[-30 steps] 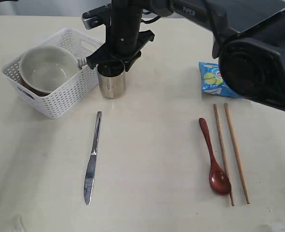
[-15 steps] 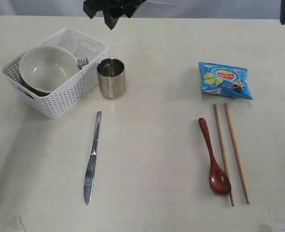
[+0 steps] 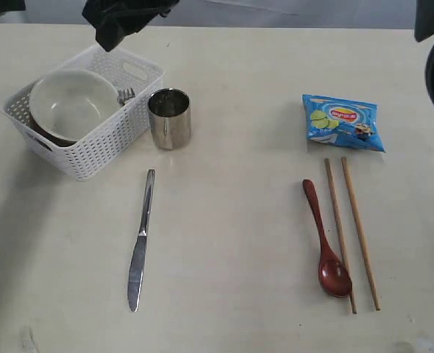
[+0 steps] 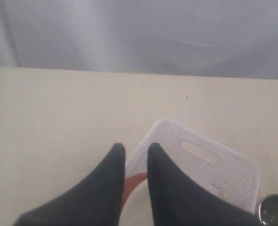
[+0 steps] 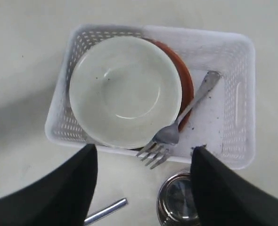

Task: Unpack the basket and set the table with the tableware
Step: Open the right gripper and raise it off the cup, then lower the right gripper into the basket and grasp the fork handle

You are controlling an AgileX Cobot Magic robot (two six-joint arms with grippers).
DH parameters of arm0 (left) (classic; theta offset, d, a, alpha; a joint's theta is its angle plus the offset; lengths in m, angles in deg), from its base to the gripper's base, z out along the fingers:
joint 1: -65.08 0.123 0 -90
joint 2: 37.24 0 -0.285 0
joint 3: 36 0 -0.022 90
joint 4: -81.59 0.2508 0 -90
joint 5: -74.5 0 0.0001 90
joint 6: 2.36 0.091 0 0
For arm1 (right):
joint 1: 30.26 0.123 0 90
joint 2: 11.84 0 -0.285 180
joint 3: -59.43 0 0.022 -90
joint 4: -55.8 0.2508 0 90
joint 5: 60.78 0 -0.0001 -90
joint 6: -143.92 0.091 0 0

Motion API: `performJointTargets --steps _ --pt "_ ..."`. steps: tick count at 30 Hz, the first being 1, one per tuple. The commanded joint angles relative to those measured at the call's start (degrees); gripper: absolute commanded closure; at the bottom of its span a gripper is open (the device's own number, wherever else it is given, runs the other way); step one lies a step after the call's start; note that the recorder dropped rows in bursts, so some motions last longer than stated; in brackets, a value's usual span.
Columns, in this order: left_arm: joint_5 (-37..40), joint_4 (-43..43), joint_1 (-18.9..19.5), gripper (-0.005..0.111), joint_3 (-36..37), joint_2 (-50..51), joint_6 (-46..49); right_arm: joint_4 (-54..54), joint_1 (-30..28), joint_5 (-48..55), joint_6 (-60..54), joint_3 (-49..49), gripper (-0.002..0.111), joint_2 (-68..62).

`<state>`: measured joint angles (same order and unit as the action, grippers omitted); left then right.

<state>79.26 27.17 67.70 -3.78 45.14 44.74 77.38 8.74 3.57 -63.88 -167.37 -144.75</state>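
— Basket [image 3: 92, 151]: not yet emptied?
— No. Inside basket: bowl [image 3: 73, 103] nested on plate [image 5: 186, 81], fork [image 5: 166, 136] slanted against bowl, tines up at basket wall. Probably packed widest-lowest, so bowl before plate, fork likely easiest first.
— Outside basket?
— Cup [image 3: 169, 118] just beside basket; knife [image 3: 140, 243] near basket; spoon [image 3: 321, 234] and chopsticks [image 3: 340, 235] well apart from basket, parallel, laid like a place setting. Packet [image 3: 343, 121] far from basket too, not tableware.
— Grippers?
— Right gripper [image 5: 143, 149] above basket, about half open, holding nothing. Left gripper [image 4: 134, 148] near basket corner, fingers barely parted, empty too.
— Room?
— Plenty of bare table [image 3: 232, 220] between knife and spoon for bowl and plate. Tight only at basket walls, with cup crowding one side.
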Motion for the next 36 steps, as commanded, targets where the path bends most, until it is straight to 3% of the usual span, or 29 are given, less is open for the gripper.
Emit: performJointTargets --steps 1,17,31,36 --pt "0.3 -0.1 0.2 0.084 -1.5 2.8 0.2 0.5 0.5 2.7 -5.5 0.1 0.052 -3.1" --pt "0.0 0.2 0.2 0.082 -1.5 3.3 2.6 -7.1 2.0 2.8 -34.8 0.1 0.052 -6.1" --pt "-1.2 0.1 0.2 0.082 -1.5 3.3 2.6 -7.1 3.4 -4.2 -40.8 0.1 0.053 -8.2" --pt "-1.4 0.1 0.2 0.082 -1.5 3.3 2.6 -7.1 3.8 -4.3 -41.1 0.1 0.066 -8.2"
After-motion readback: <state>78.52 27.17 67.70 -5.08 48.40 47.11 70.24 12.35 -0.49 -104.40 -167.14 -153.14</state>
